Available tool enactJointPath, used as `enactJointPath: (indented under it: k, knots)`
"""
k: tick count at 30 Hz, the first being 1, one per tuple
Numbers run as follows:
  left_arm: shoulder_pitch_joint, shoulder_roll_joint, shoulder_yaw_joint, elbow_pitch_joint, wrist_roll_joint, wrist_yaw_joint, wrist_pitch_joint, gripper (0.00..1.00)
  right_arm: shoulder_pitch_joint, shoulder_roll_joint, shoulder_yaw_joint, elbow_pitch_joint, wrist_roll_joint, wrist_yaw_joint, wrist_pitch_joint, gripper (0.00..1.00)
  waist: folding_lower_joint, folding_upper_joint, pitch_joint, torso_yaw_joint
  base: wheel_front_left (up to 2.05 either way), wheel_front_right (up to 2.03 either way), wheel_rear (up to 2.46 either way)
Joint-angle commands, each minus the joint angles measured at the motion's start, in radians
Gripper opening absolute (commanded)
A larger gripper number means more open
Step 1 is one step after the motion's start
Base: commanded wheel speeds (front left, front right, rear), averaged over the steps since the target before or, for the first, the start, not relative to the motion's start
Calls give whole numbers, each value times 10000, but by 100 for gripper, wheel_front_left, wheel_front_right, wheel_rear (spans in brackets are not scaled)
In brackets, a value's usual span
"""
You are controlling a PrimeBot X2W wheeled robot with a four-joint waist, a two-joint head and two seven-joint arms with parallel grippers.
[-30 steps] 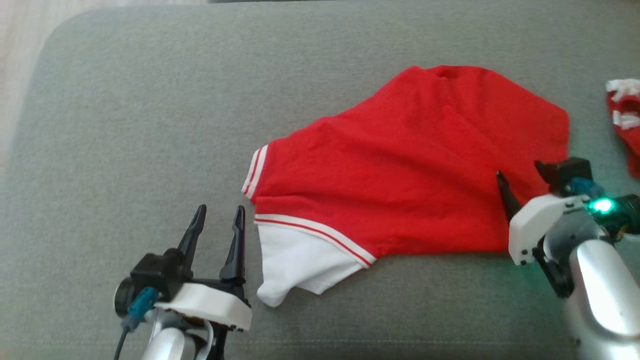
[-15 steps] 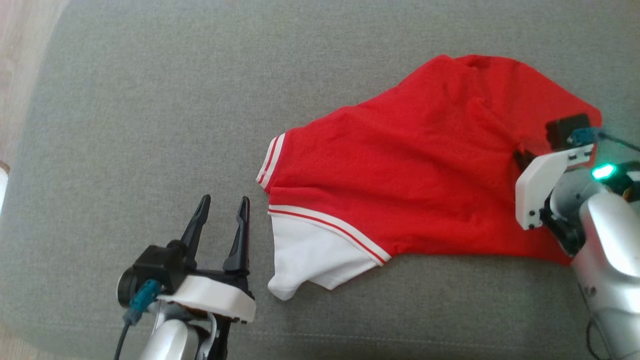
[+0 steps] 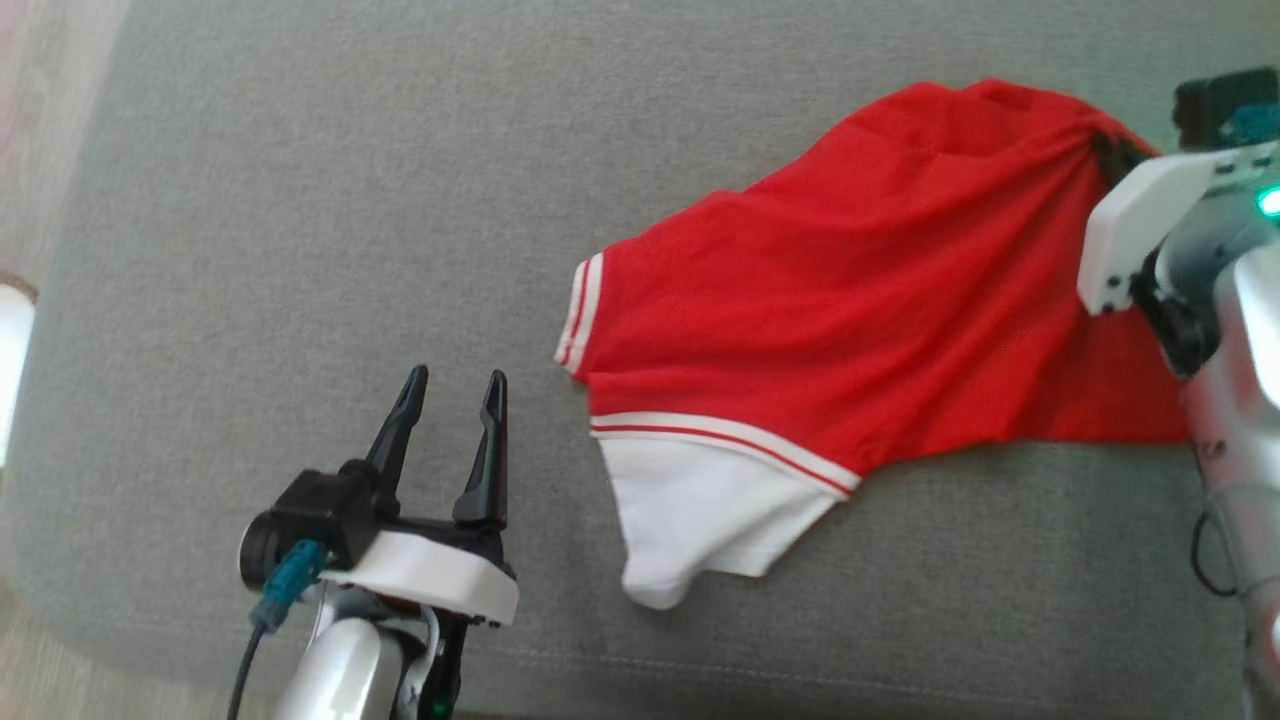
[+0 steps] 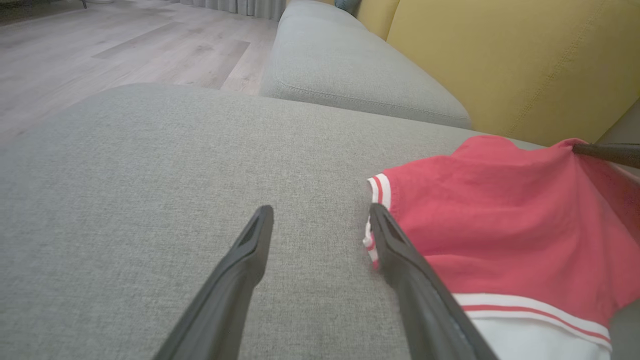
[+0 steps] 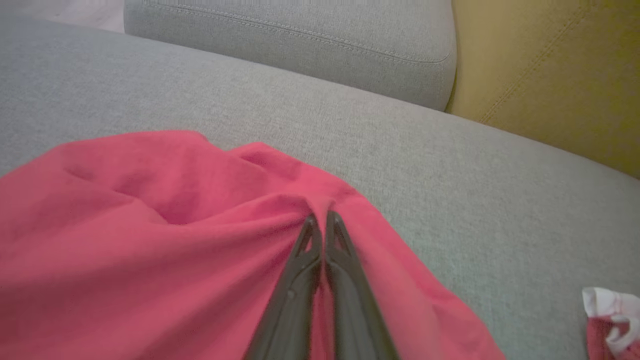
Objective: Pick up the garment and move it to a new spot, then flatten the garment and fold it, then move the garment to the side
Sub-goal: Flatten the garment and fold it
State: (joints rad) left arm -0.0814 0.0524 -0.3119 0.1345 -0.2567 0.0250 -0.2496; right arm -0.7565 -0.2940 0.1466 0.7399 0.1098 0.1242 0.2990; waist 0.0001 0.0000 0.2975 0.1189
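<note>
**Hidden or cut off.** The right gripper [image 3: 1108,152] stands at the right margin of the head view. Its fingers are largely buried in a gathered fold of the garment [image 3: 830,310]. The pale wrist housing and forearm cover the garment's right-hand hem, so its extent there cannot be determined.

**Differences between views.**
- The right wrist view shows both fingers clenched together on a pinched ridge of red cloth, with creases radiating from the grip.
- The same view shows a second red-and-white cloth item [image 5: 610,320], cut by the frame's lower right corner. It lies on the seat cushion [image 3: 300,200], apart from the garment.
- The left wrist view shows a yellow backrest [image 4: 500,60], a neighbouring grey cushion [image 4: 350,75] and the wood floor [image 4: 100,45].
- The left gripper [image 3: 455,390] has its fingers spread with nothing between them, over bare cushion just beside the striped sleeve cuff. In the left wrist view one finger overlaps the cuff, and contact cannot be determined.

**Edges and room.** The garment lies on the right half of the seat cushion, its white panel pointing toward the near edge. The left half is plain grey fabric up to the rounded far-left corner, where the floor begins.
</note>
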Motion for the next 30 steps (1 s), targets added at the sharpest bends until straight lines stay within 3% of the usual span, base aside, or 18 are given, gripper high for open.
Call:
enactJointPath:
  k: [1, 11, 13, 14, 22, 30]
  knots:
    - [-331, -21, 227, -297, -27, -3, -122, 100, -475, 91, -94, 2, -188, 65, -195, 0, -1, 0, 112, 153, 0, 0, 0]
    - [-613, -21, 37, -372, -106, 80, -122, 100, -1554, 426, -1657, 1732, -1662, 65, -1611, 0, -1, 0, 385, 619, 0, 0, 0]
    - [-661, -21, 24, -373, -111, 100, -122, 100, -1620, 555, -1876, 1999, -1966, 65, -1867, 94, -1, 0, 356, 616, 0, 0, 0]
    - [-678, -21, 18, -375, -114, 105, -122, 100, -1630, 624, -1952, 2111, -2088, 65, -2003, 100, -1, 0, 320, 592, 0, 0, 0]
    - [-606, -22, 84, -322, -45, 86, -122, 100, -1524, 1004, -2037, 2349, -2229, 65, -3378, 100, -1, 0, -172, 53, 0, 0, 0]
    - [-246, -22, 180, -450, -49, 87, -122, 100, -197, 1516, -2181, 963, -1559, 65, -5161, 100, -1, 0, -912, -661, 0, 0, 0]
